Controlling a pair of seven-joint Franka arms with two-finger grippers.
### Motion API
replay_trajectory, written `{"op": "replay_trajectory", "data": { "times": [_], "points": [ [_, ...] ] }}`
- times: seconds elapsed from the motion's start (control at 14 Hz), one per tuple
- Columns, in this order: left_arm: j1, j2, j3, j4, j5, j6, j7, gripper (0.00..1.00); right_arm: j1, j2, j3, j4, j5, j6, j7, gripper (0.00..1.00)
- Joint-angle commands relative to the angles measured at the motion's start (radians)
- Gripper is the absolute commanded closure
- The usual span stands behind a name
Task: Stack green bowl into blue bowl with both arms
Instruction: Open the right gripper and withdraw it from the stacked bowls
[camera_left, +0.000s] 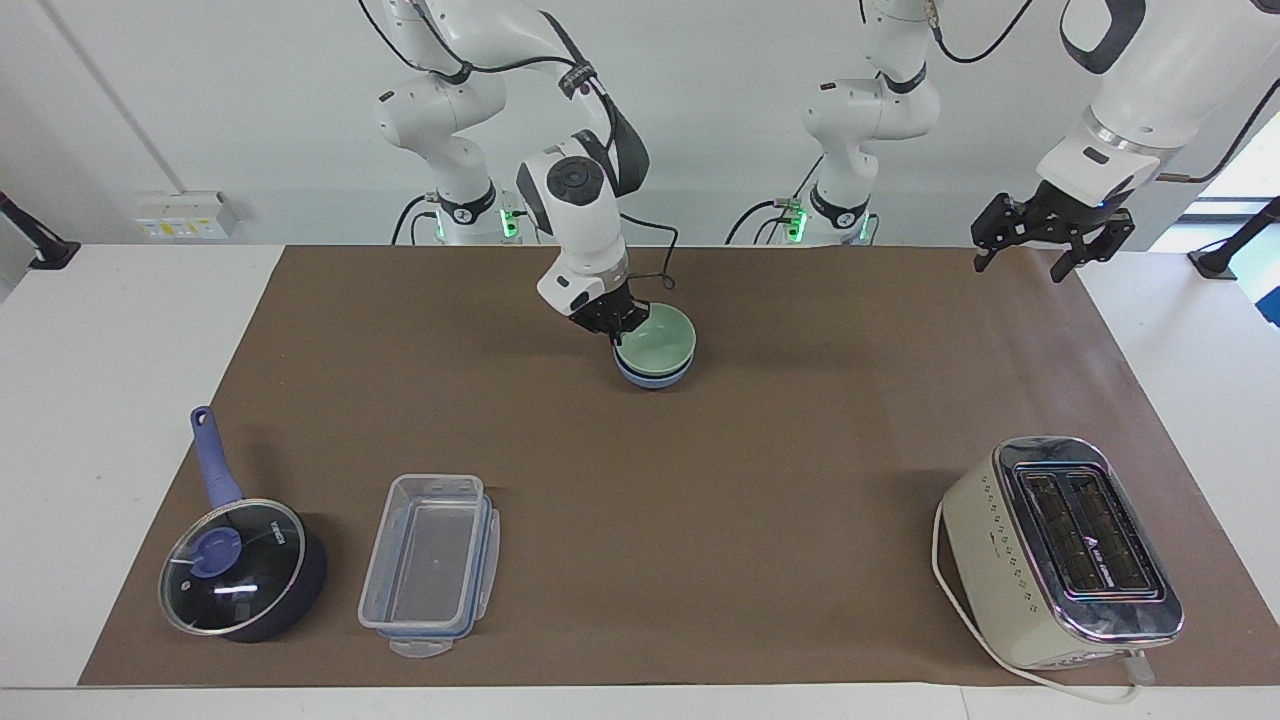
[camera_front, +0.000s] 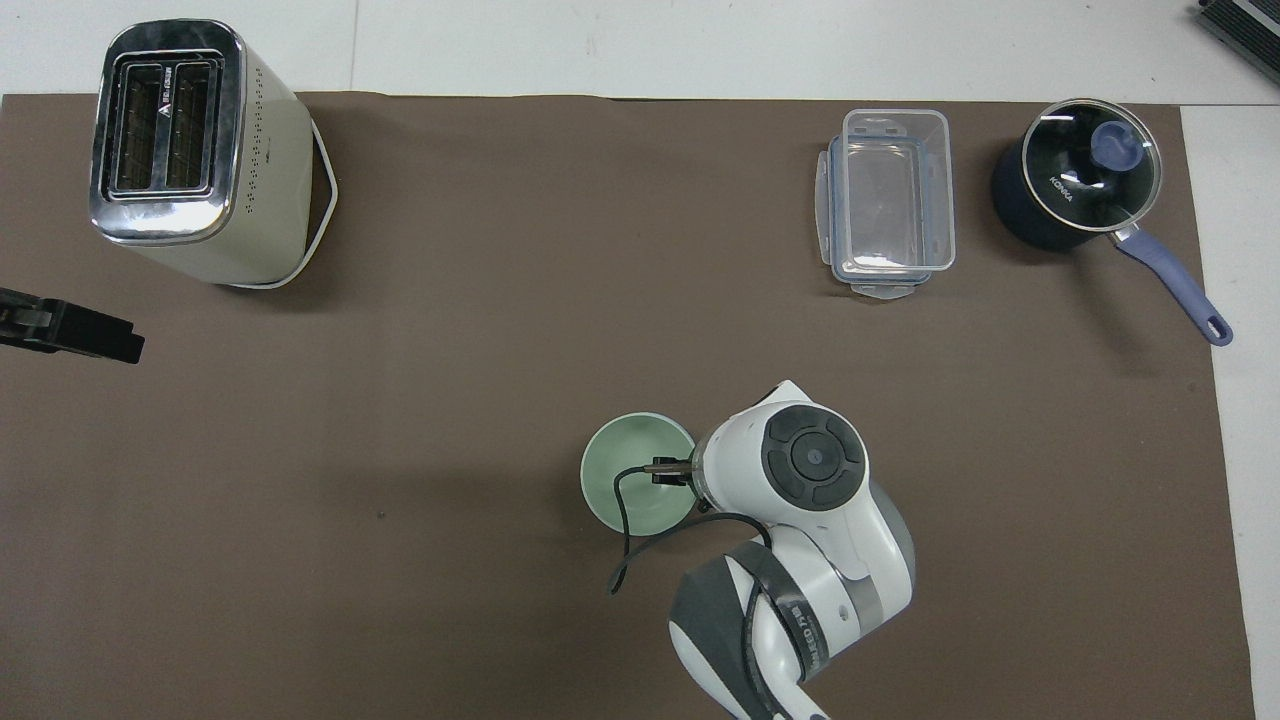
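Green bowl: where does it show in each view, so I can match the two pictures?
Facing view: green bowl sits nested in the blue bowl, upper middle, with the right gripper shut on its rim.
Overhead view: green bowl lies lower middle, beside the right arm's wrist.
Shared landmark: the toaster, at the left arm's end.

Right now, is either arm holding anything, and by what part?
The right gripper is shut on the rim of the green bowl, which sits in the blue bowl. The left gripper hangs open, holding nothing.
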Motion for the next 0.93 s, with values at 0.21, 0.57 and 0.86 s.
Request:
{"op": "replay_trajectory", "data": {
  "times": [0.21, 0.57, 0.86],
  "points": [
    [0.007, -0.023, -0.007, -0.022, 0.019, -0.006, -0.012, 0.0, -0.008, 0.013, 0.005, 0.005, 0.022, 0.027, -0.009, 1.0],
    [0.007, -0.022, -0.007, -0.022, 0.019, -0.006, -0.012, 0.0, -0.008, 0.016, 0.004, 0.017, 0.022, 0.025, -0.005, 0.34],
    [0.007, -0.022, -0.007, -0.022, 0.019, -0.006, -0.012, 0.0, -0.02, -0.004, -0.007, 0.066, 0.007, 0.004, 0.0, 0.0]
  ]
}}
